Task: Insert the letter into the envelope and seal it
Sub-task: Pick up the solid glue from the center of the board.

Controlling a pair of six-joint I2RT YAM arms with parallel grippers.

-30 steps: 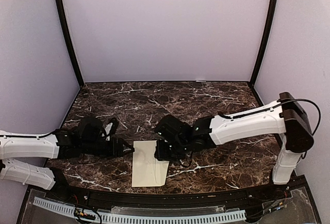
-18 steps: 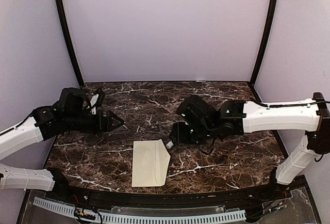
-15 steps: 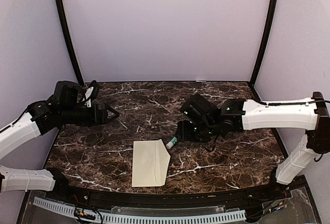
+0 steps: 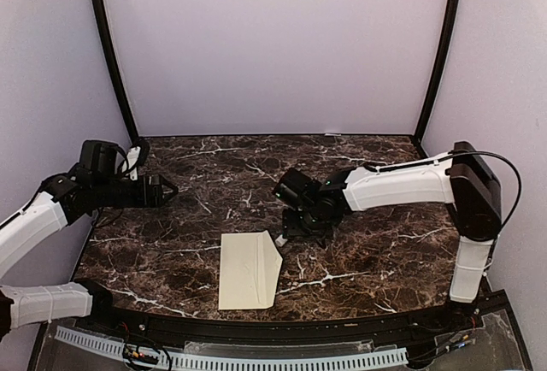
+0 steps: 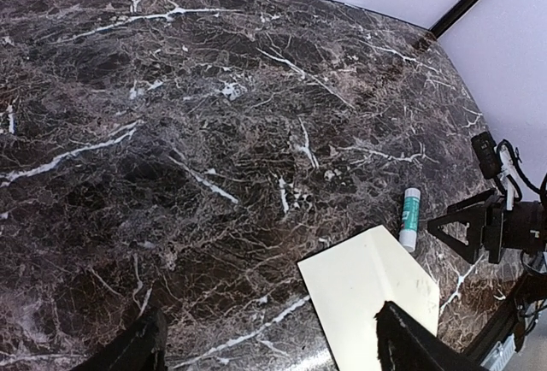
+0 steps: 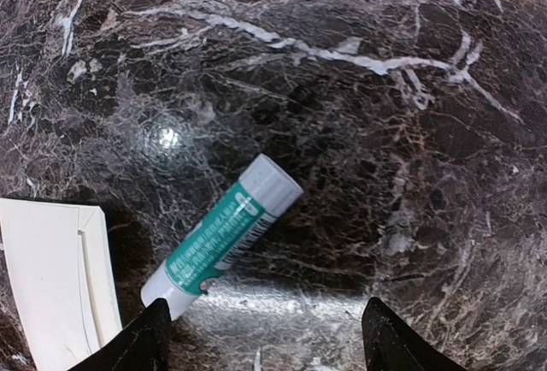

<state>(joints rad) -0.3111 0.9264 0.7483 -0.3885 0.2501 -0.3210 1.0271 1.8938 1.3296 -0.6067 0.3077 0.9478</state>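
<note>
So here's where it's at: the envelope (image 4: 246,270) is lying flat on the worktop (image 4: 359,166), near the front edge and about midway between the two arms. Its long axis runs front to back, and its pointed side faces the right arm. The right end effector (image 6: 269,341) is clearly the nearer one. It's hanging just behind and to the right of the envelope's far right corner, jaws spread wide with nothing in them. Directly under it is a glue stick (image 6: 224,236) lying on its side at a slant. Its low end is just beside the envelope's edge, but as far as I can tell it's not touching. The left end effector (image 5: 273,350) is also wide open and empty, parked well off over the far left of the worktop, with the envelope away to its near right. As for what's in the envelope, I honestly can't tell. There's no loose letter anywhere in view, so my guess is it's already inside, but no camera sees in. I also can't tell if the flap is stuck down. If pressing or gluing comes next, the right arm has the short reach, down and to its near left.
</note>
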